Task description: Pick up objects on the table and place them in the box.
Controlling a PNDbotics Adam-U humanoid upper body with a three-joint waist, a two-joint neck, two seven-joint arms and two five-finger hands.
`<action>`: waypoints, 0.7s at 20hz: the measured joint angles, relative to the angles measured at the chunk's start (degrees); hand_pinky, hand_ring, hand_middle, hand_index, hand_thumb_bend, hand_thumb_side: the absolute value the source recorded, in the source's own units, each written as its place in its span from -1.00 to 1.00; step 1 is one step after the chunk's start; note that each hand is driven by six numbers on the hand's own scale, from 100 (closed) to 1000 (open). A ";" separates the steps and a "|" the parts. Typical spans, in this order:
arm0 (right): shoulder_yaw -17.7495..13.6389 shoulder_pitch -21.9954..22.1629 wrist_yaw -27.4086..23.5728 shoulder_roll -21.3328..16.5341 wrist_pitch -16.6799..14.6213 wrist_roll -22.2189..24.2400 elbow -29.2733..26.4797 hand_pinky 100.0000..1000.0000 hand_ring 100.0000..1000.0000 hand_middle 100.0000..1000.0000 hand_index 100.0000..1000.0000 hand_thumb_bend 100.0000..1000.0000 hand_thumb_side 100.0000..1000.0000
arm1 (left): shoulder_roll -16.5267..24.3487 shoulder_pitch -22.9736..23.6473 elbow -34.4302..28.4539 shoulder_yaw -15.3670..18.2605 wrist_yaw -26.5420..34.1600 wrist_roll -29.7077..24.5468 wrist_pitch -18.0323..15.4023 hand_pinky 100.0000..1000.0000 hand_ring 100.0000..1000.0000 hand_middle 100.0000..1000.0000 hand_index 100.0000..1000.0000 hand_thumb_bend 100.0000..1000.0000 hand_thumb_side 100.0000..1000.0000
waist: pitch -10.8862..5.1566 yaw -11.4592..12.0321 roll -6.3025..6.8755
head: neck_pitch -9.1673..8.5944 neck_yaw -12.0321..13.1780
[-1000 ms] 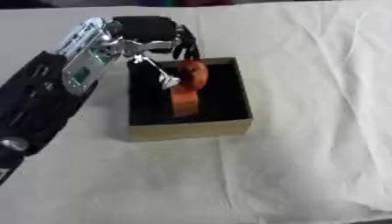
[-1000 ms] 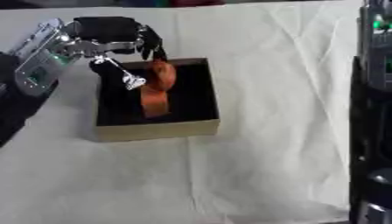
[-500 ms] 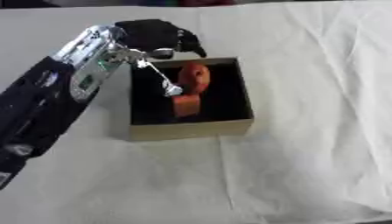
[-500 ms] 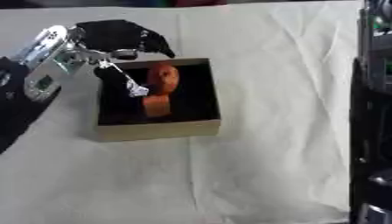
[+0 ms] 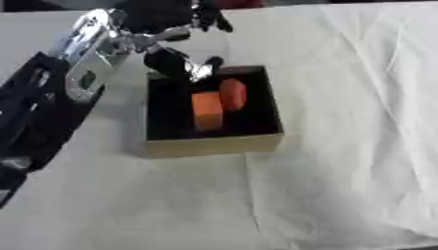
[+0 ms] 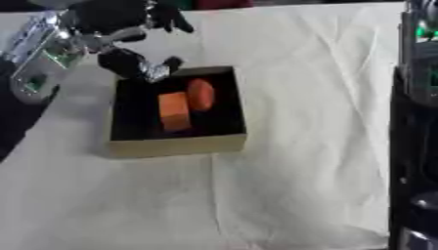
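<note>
A shallow rectangular cardboard box (image 5: pixel 212 144) with a black inside and tan outer walls sits on a table covered in a wrinkled white cloth (image 5: pixel 342 97). The box lies a little toward 10 o'clock from the middle of the picture.

Inside the box are 2 orange things. One is an orange cube-shaped block (image 5: pixel 207 110), lying near the box's centre. The other is a rounder, reddish-orange oval object (image 5: pixel 232 94), touching the block on its 2 o'clock side. The view is soft, so what the oval object is cannot be made out; it may be a piece of toy food.

The robot's left hand (image 5: pixel 175 62), black with silver parts, comes in from the 9 o'clock side on a long black and silver arm (image 5: pixel 60 93). The hand hovers over the box's 11 o'clock corner. Its fingers are spread apart and hold nothing; some point toward 12 o'clock beyond the box, and 1 dark finger (image 5: pixel 204 68) with a silver tip hangs down over the box's far edge, close to the oval object but not touching it.

In the right eye view, the robot's right arm (image 6: pixel 415 146) shows as a tall black column along the 3 o'clock edge. Its hand is out of sight.
</note>
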 measured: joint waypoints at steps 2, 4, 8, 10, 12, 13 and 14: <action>0.00 0.15 0.00 0.00 0.08 -0.08 -0.18 0.59 0.48 0.27 0.48 -1.00 1.00 | 0.24 -0.03 -1.65 1.60 2.62 0.18 1.51 0.27 0.24 0.41 0.74 -1.00 0.44 | -0.09 0.00 0.00 | 0.00 0.00; 0.00 0.23 0.00 0.00 0.10 -0.10 -0.38 0.59 0.48 0.27 0.48 -1.00 1.00 | 0.42 -0.04 -3.37 3.23 5.37 0.51 3.11 0.23 0.17 0.37 0.70 -1.00 0.42 | -0.20 0.06 0.02 | 0.00 0.00; 0.10 0.24 0.00 0.00 0.05 -0.11 -0.98 0.59 0.48 0.28 0.48 -1.00 1.00 | 1.54 1.87 -7.49 7.64 11.39 4.89 8.01 0.26 0.16 0.38 0.76 -1.00 0.60 | -0.22 0.64 0.06 | 0.00 -0.07; 0.43 0.24 0.00 -0.01 -0.12 -0.14 -1.36 0.59 0.49 0.28 0.49 -1.00 1.00 | 2.37 4.71 -10.79 10.54 15.50 10.25 10.79 0.30 0.19 0.41 0.78 -1.00 0.67 | -0.24 1.09 0.08 | 0.00 -0.15; 0.89 0.23 0.00 -0.06 -0.54 -0.10 -1.85 0.59 0.49 0.28 0.49 -1.00 1.00 | 3.25 8.78 -14.94 13.81 20.59 17.77 13.34 0.32 0.22 0.42 0.79 -0.95 0.73 | -0.33 1.46 0.07 | 0.00 -0.47; 1.17 0.22 0.00 -0.11 -0.80 -0.06 -2.13 0.59 0.49 0.28 0.49 -1.00 1.00 | 3.59 11.00 -17.13 15.50 23.15 21.87 14.35 0.34 0.24 0.44 0.80 -0.91 0.75 | -0.35 1.64 0.06 | 0.00 -0.59; 1.47 0.22 0.01 -0.17 -1.06 -0.02 -2.43 0.59 0.50 0.29 0.49 -1.00 1.00 | 3.86 13.22 -19.24 17.12 25.67 25.99 15.14 0.36 0.26 0.45 0.81 -0.85 0.79 | -0.37 1.81 0.03 | 0.00 -0.71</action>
